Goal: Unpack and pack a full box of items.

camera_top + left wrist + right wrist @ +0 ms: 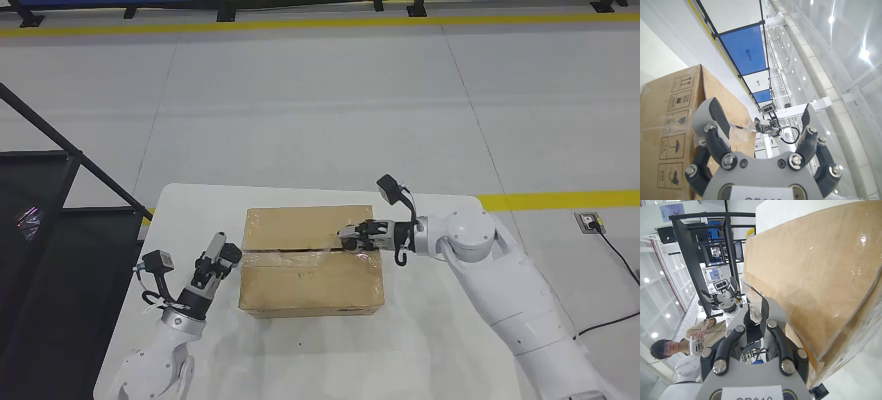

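Observation:
A closed brown cardboard box (310, 270) stands in the middle of the white table (440, 330), its top seam covered with clear tape (755, 313). My right gripper (345, 237) lies over the box top near the seam and is closing on a loose end of that tape (751, 125), partly peeled up. In the right wrist view the box top (810, 275) runs alongside the gripper (755, 308). My left gripper (222, 250) is held beside the box's left end, open and empty (761, 106), with the printed side of the box (668, 106) close by.
A black frame with dark cloth (60, 250) stands off the table's left edge. Bare table lies in front of the box and to its right under the right arm. Grey floor with a yellow line (560, 200) lies beyond.

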